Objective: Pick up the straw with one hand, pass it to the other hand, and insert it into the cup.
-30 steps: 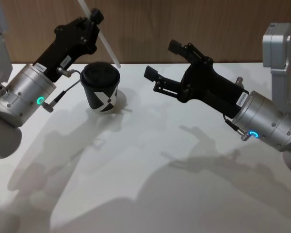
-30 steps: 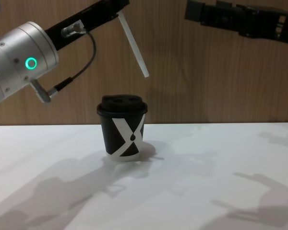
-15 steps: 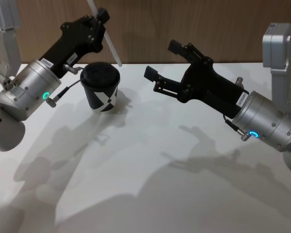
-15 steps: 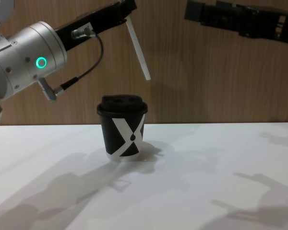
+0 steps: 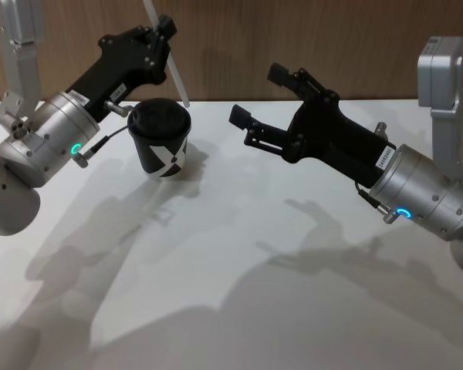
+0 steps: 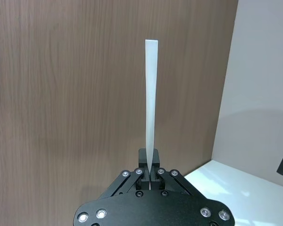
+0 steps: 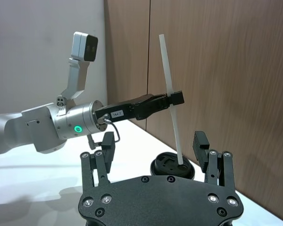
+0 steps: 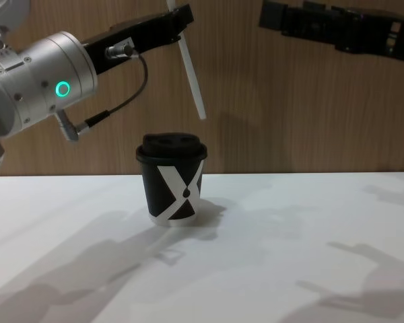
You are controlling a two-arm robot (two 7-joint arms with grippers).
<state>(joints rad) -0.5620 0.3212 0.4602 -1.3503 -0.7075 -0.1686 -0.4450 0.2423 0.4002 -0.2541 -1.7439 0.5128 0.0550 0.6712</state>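
From the head, the left gripper (image 5: 163,35) pinches the straw (image 5: 170,65) above the cup (image 5: 161,141) near the table's (image 5: 239,254) back edge; the right gripper (image 5: 258,96) hangs wide open, well apart. From the chest, the straw's lower end hangs clear above the lid.

Silver arms (image 5: 38,142) with green and blue rings, black cable, black jaws.

A smooth white table (image 5: 239,231) spread across the foreground, its matte top crossed by soft grey shadows. Behind its far edge stood a brown wood-grain panelled wall (image 8: 269,101) with vertical grain. In the left wrist view, a plain pale grey wall (image 6: 264,84) adjoined the wood panelling.
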